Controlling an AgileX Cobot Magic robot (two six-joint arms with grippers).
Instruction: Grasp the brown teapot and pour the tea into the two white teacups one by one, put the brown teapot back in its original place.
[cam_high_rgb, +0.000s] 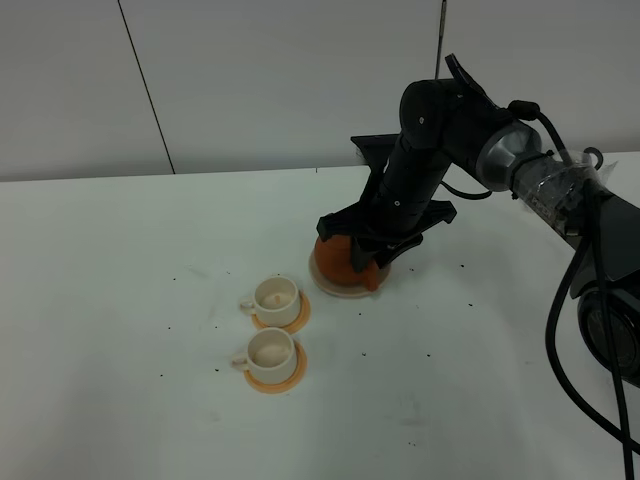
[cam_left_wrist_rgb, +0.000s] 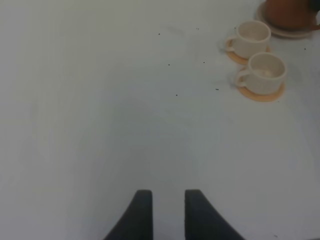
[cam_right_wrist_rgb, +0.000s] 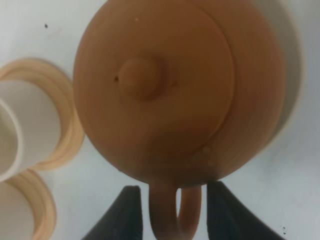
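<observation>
Smooth, matt reddish-brown clay teapot (cam_right_wrist_rgb: 165, 95). Smooth cream-white ceramic-looking teacups (cam_left_wrist_rgb: 266, 72) on matt orange coasters (cam_left_wrist_rgb: 260, 95). Plain matt white table (cam_high_rgb: 120, 330).

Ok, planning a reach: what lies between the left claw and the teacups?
Only bare table with dark specks, from left claw to teacups, in the left wrist view.
</observation>
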